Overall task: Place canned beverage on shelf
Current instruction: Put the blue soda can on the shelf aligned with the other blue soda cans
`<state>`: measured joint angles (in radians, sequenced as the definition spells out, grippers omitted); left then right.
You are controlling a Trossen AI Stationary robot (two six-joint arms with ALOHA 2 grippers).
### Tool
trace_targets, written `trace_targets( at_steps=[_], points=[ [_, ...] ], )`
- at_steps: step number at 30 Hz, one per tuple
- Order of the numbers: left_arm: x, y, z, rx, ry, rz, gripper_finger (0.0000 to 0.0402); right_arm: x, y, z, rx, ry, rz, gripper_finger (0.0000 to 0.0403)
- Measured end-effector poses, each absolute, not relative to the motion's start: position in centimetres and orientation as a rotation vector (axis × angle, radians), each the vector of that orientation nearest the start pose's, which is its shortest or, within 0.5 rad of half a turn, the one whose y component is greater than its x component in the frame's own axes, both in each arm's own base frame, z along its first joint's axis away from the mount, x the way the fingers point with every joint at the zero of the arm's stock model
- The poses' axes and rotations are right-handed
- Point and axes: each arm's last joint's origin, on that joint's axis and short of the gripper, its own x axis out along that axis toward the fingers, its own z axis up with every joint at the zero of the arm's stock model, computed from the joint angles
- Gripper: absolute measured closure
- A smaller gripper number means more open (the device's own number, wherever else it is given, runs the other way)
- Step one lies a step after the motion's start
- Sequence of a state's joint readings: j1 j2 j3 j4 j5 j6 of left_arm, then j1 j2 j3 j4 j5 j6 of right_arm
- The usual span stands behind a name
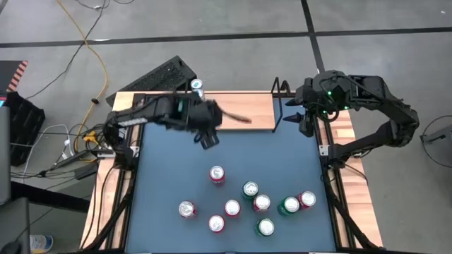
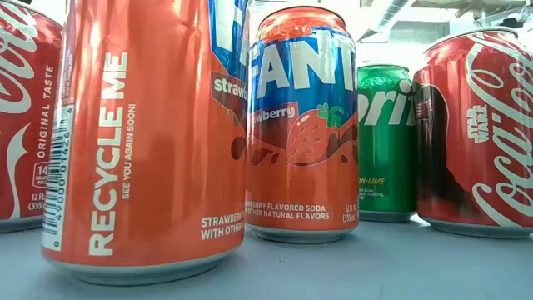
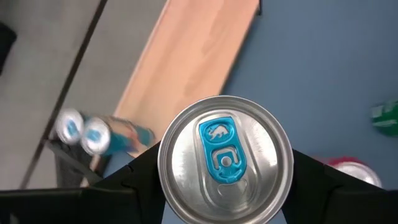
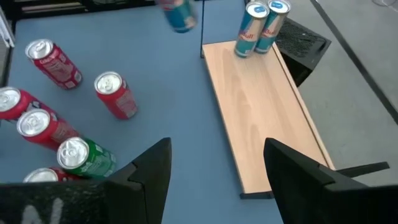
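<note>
Between left claw (image 3: 224, 186) fingers, blue-tabbed can (image 3: 225, 160), shelf (image 3: 186, 68) beyond

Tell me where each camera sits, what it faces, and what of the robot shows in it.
High view: overhead, straight down on the blue table; both arms show, left gripper and right gripper.
Low view: at table-top height, facing a wall of cans, nearest the strawberry Fanta can; no arm shows.
Left wrist view: looks down past its fingers gripping a silver-topped can.
Right wrist view: looks past open fingers at the shelf.
Shared: both wrist views show the shelf and two slim blue cans at its end.
</note>
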<state>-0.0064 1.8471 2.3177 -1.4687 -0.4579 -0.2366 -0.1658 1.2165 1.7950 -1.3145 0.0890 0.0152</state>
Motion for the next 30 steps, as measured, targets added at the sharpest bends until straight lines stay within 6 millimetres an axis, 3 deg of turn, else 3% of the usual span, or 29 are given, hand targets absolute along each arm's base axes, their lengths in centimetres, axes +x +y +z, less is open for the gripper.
trace_targets(
  at_steps=[9, 13, 21, 26, 30],
  points=[
    [30.4, 6.8, 48.4, 0.028, 0.728, 0.332, 0.0184, 16.5, -3.5, 47.1, 0.081, 0.738, -0.333, 0.0163],
    [29.0, 8.6, 49.0, 0.023, 0.706, 0.262, 0.0184, 16.4, -4.0, 47.1, 0.104, 0.729, -0.365, 0.0163],
    [28.8, 12.1, 49.0, 0.047, 0.647, 0.191, 0.0184, 16.6, -4.9, 47.5, 0.134, 0.667, -0.422, 0.0163],
    [29.9, 14.3, 47.0, -0.023, 0.618, 0.195, 0.0184, 16.4, -5.6, 47.5, 0.061, 0.68, -0.427, 0.0163],
    [31.1, 14.9, 45.0, -0.041, 0.617, 0.182, 0.0184, 16.2, -6.1, 47.5, 0.01, 0.694, -0.436, 0.0163]
  ],
)
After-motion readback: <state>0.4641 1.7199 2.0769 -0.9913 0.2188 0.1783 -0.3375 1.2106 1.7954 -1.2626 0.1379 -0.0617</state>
